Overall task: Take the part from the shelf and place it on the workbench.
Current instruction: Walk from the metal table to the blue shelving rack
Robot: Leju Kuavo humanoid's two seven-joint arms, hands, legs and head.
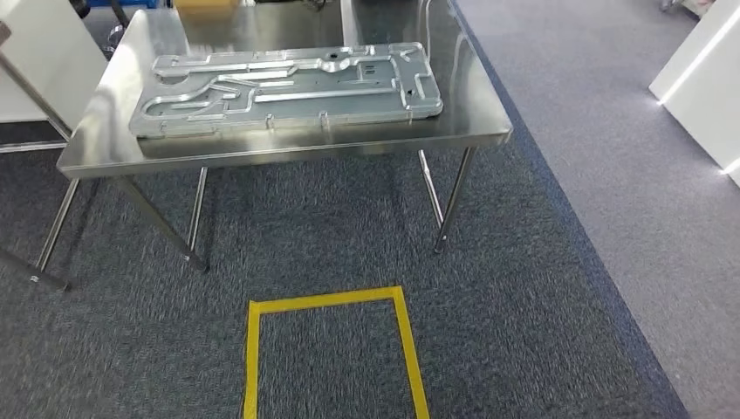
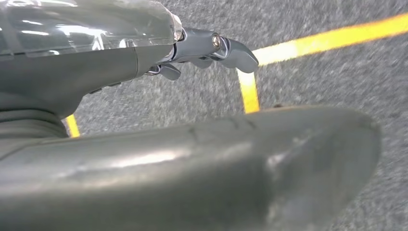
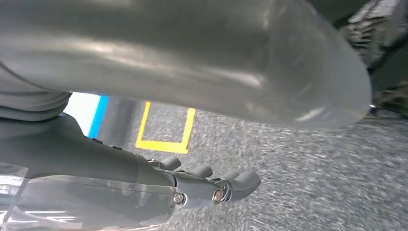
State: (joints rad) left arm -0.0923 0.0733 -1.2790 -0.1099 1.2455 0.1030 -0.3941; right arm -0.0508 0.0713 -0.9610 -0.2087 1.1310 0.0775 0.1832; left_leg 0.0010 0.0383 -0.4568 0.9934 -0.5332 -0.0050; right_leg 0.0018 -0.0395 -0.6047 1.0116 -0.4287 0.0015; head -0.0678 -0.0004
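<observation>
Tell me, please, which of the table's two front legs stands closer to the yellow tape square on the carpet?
The straight front leg on the right; its foot lands nearer the yellow tape square. The slanted leg on the left ends farther off.

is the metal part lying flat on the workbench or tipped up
Flat. In the head view the metal part lies with its grooved face up, its whole outline resting on the steel workbench, no edge raised.

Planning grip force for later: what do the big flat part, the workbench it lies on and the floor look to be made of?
The flat part: apparently machined aluminium or a similar light metal, matte silver, with milled channels and a dull sheen.
The workbench: likely stainless steel, brushed, with mirror-like reflections on its top and shiny tubular legs.
The floor: grey-blue carpet with a speckled woven texture, marked with yellow tape.
</observation>
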